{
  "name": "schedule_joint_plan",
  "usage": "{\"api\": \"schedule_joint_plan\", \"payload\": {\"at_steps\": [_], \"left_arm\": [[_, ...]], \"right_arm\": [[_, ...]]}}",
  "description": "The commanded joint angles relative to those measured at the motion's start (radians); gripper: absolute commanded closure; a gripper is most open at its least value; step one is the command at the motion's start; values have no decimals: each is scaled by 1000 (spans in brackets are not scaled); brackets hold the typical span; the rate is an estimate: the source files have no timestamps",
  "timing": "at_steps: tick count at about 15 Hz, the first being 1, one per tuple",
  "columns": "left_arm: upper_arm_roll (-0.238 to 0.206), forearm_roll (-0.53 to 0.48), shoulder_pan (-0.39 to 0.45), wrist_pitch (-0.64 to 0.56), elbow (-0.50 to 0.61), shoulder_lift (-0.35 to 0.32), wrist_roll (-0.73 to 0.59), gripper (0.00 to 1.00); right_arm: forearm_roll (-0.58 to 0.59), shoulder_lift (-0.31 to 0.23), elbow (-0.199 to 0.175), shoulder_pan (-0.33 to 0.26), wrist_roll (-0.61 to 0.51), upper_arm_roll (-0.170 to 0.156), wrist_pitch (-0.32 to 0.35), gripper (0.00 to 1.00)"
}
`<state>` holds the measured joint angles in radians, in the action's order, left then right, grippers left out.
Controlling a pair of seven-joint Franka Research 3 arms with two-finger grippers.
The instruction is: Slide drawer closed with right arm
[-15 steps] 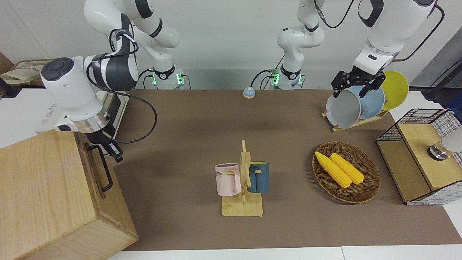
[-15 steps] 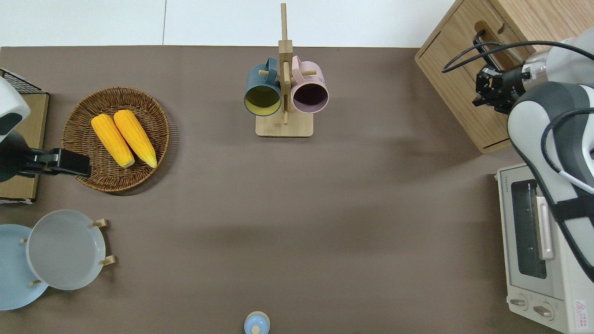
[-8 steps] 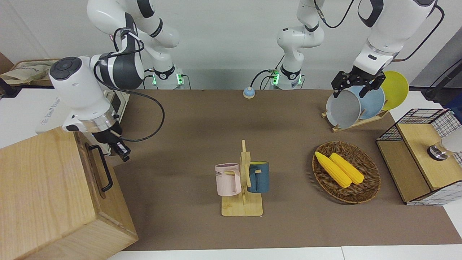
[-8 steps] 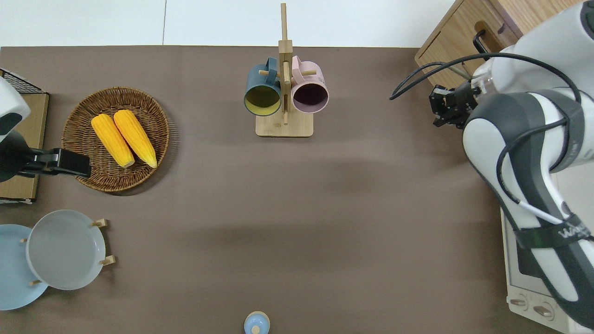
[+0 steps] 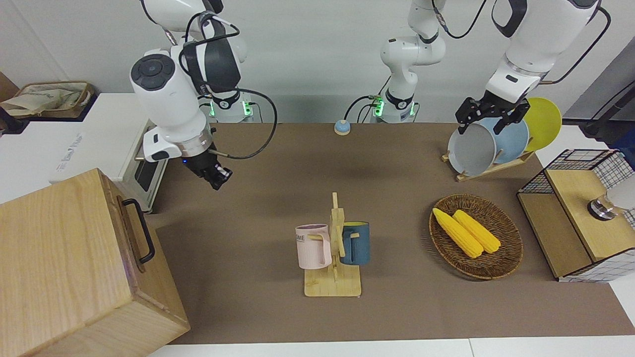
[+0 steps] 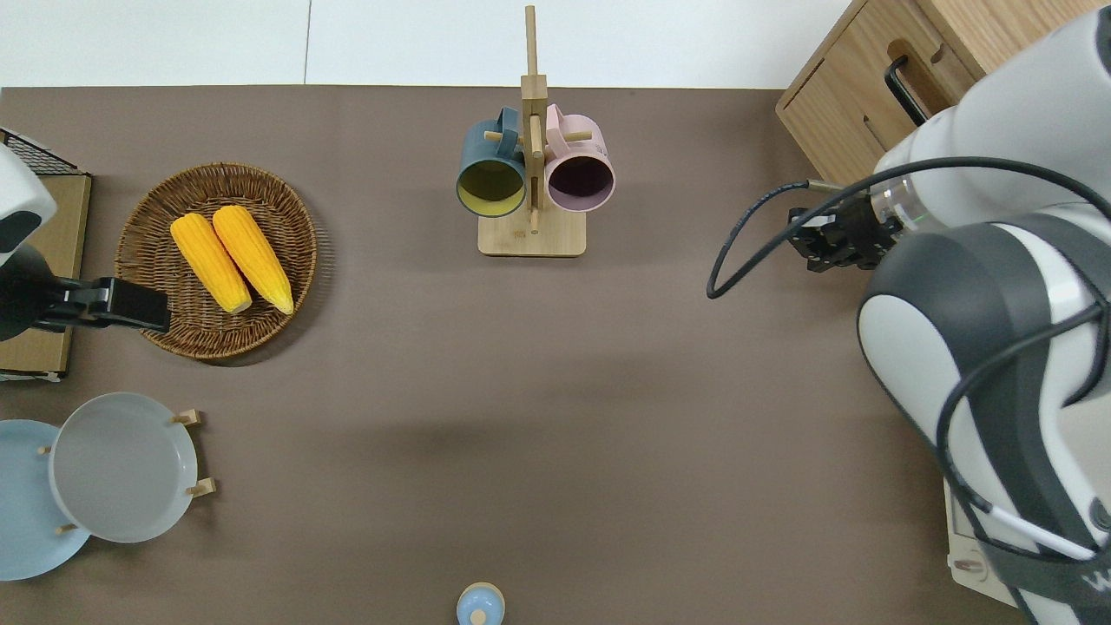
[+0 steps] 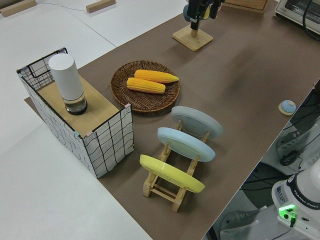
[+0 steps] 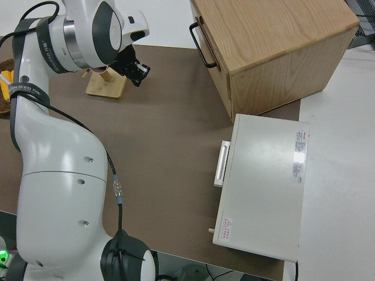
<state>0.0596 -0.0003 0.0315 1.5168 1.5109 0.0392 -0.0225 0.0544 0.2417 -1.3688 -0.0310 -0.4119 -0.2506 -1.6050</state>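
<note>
Over at the right arm's end of the tabletop, the drawer looks pretty much home already: its front sits flush with the face of the pale wooden cabinet, black bar handle sticking out, no gap showing in the front or right side views. So the push itself reads as done, at least as far as these shots can tell.

Right gripper is up in the air, well apart from the handle, and in the overhead view it hangs over bare brown tabletop between the cabinet and the mug rack. It's not touching anything and carries nothing. Its jaws look closed.

Left arm is parked, its jaws spread wide and empty.

What's left, best guess: nothing on the drawer itself, just getting the right arm clear and settled. The white oven sits untouched beside the cabinet, nearer to the robots.
</note>
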Motion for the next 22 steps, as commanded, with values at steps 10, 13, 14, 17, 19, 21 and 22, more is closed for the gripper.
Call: {"api": "schedule_joint_plan", "payload": {"at_steps": [10,13,14,17,19,21,22], "left_arm": [[6,17,4,-20,-24,11,-10,7],[6,17,4,-20,-26,11,-10,7],[6,17,4,-20,-26,11,-10,7],[6,17,4,-20,-26,11,-10,7],[6,17,4,-20,-26,11,-10,7],[6,17,4,-20,-26,11,-10,7],[6,17,4,-20,-26,11,-10,7]], "right_arm": [[62,-93,-69,23,182,40,10,594],[59,-93,-66,28,182,40,10,19],[44,-93,-66,26,182,39,11,15],[4,-94,-59,11,191,40,19,15],[1,-94,-59,11,214,59,19,15],[-4,-94,-59,9,238,63,25,15],[-1,-94,-59,9,239,63,39,13]]}}
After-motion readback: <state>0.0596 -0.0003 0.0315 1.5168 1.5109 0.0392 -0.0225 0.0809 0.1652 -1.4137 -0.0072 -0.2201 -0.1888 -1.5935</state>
